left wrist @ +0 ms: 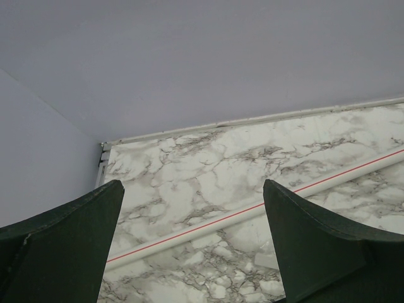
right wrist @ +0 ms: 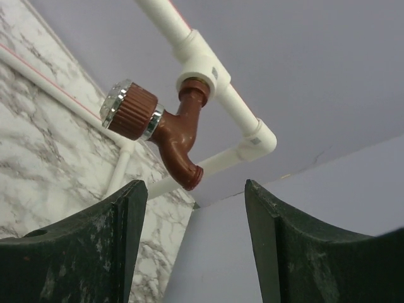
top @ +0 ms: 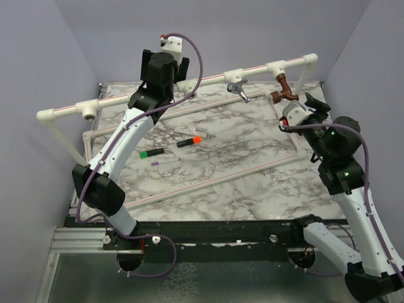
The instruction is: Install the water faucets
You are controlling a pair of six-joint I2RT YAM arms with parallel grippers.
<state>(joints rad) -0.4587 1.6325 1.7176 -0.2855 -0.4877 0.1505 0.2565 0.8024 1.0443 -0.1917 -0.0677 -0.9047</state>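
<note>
Currently: copper faucet (right wrist: 170,129) & chrome faucet (top: 237,89) hang off white pipe rail (top: 252,68). R pincer (right wrist: 194,196) just under rail, parted, empty. L pincer (left wrist: 192,189) wide, empty.

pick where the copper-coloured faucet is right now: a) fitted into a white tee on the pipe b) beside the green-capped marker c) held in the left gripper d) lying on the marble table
a, since the copper faucet hangs from a white tee on the pipe, and the open right gripper holds nothing.
</note>
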